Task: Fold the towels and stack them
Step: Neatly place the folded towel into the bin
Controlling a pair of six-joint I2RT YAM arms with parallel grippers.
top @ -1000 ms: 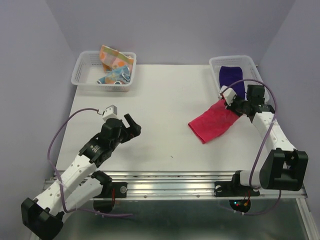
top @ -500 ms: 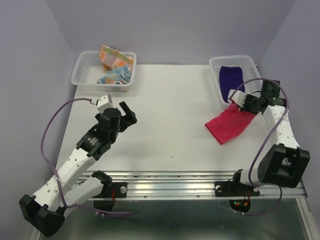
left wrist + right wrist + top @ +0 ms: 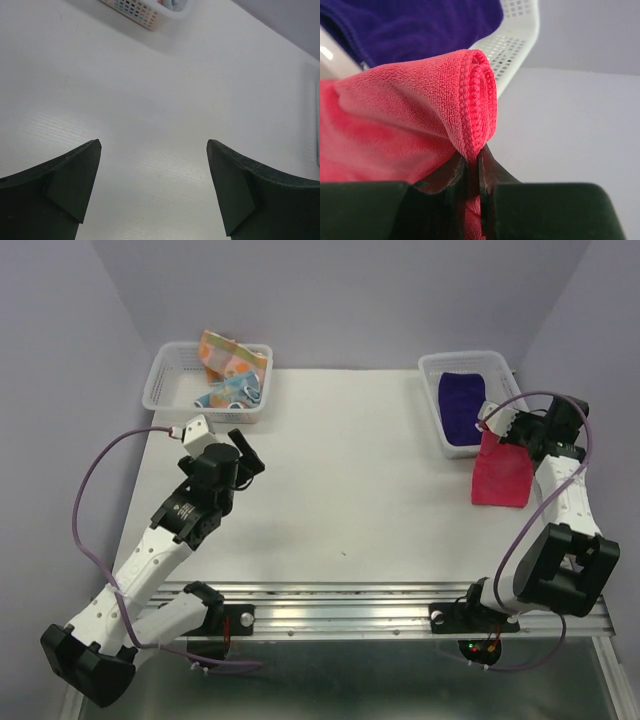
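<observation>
A folded bright pink towel hangs from my right gripper, which is shut on its hemmed edge beside the right basket. A dark purple towel lies in that right basket; it also fills the top of the right wrist view. The orange-yellow-pink patterned towel and the light-blue patterned towel sit in the left basket. My left gripper stands open over bare table just in front of the left basket, nothing between its fingers.
White table with a metal rail along the near edge. Purple walls close in on the back and both sides. A corner of the left basket shows at the top of the left wrist view.
My right gripper has carried the pink towel rightward, off the table, so it now hangs beside the right basket. My left arm has swung up and left toward the left basket, still open.
</observation>
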